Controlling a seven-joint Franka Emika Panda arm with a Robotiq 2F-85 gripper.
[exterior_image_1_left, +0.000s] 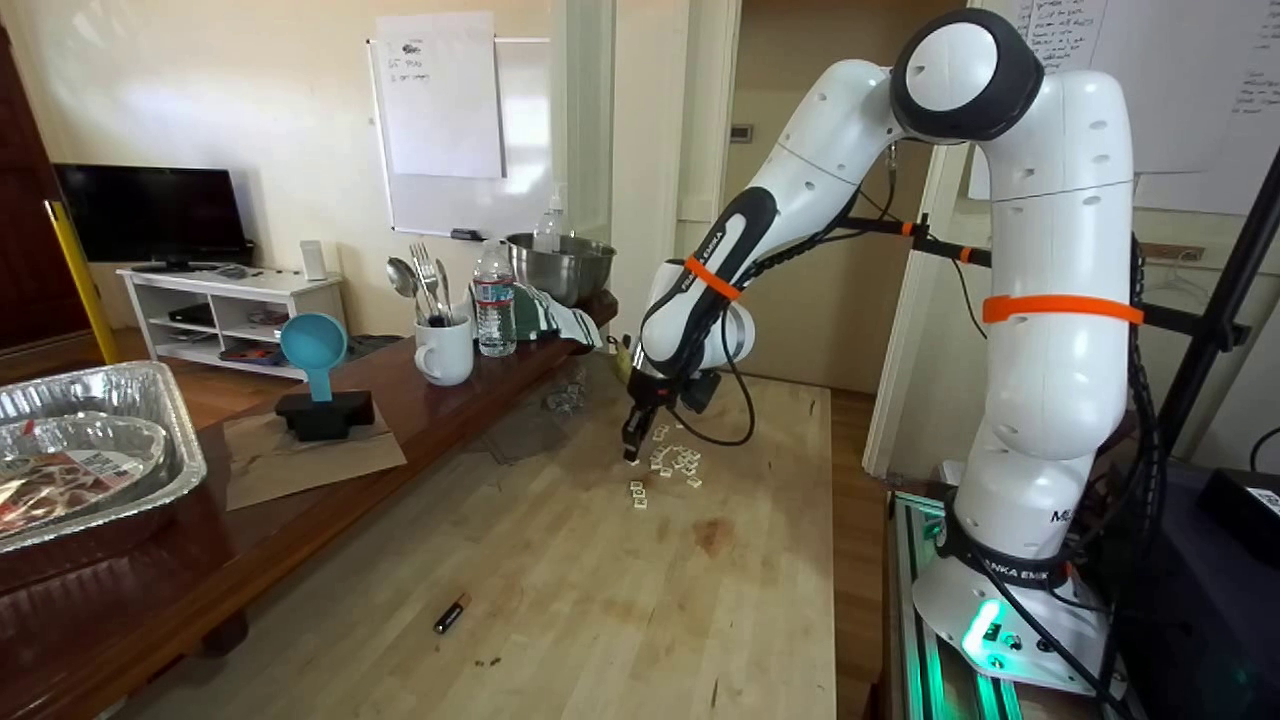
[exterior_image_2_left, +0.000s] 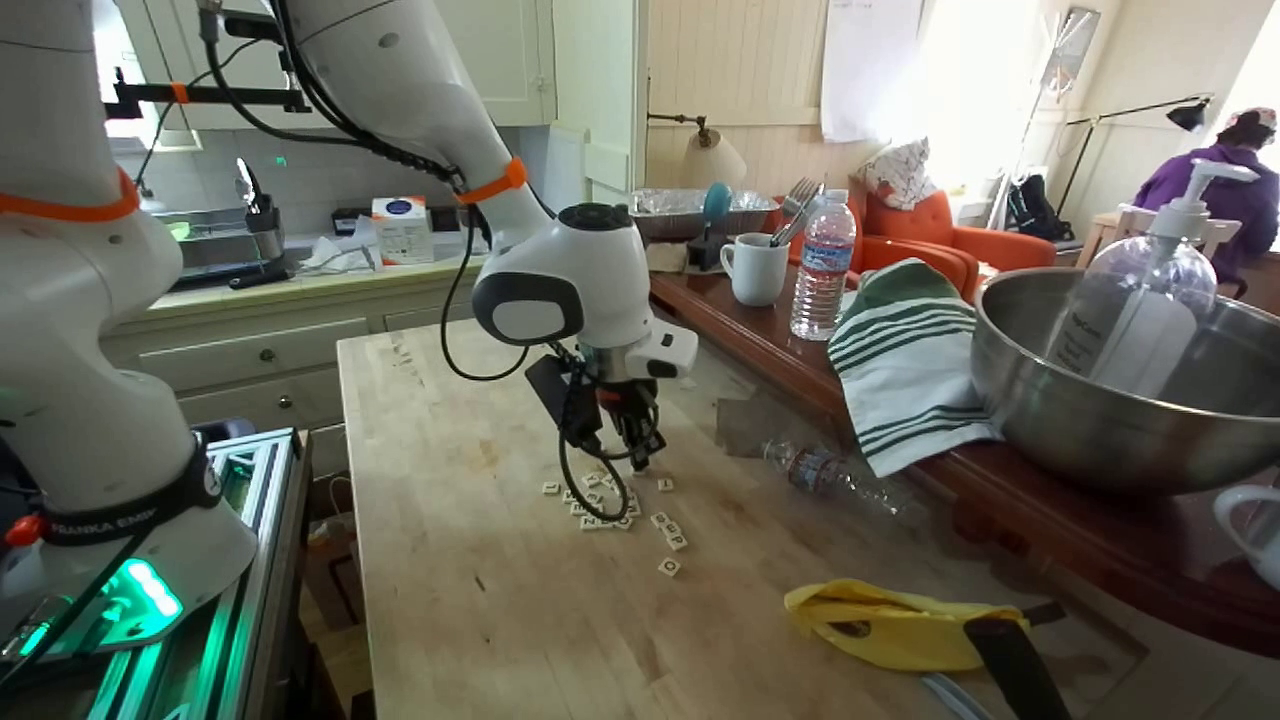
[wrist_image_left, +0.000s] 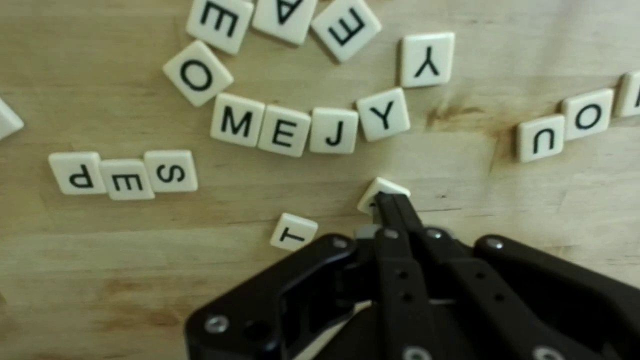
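My gripper (wrist_image_left: 392, 196) points down at the wooden table (exterior_image_1_left: 600, 620), its black fingers pressed together with nothing between them. Right under the fingertips lies a cream letter tile (wrist_image_left: 375, 190), mostly covered, its letter hidden; whether they touch it I cannot tell. A tile marked T (wrist_image_left: 294, 232) lies just left of it in the wrist view. Above runs a curved row with M, E, J (wrist_image_left: 334, 131) and Y, and more loose tiles beyond. P, E (wrist_image_left: 127, 180) and S sit side by side at left; U (wrist_image_left: 541, 138) and O at right. Both exterior views show the gripper low beside the tile cluster (exterior_image_2_left: 600, 523).
A raised brown ledge (exterior_image_1_left: 430, 420) borders the table, carrying a white mug (exterior_image_1_left: 444, 350) of cutlery, an upright water bottle (exterior_image_2_left: 822, 270) and a steel bowl (exterior_image_2_left: 1060, 430). On the table are a battery (exterior_image_1_left: 452, 613), a bottle on its side (exterior_image_2_left: 815, 470) and a yellow object (exterior_image_2_left: 900, 630).
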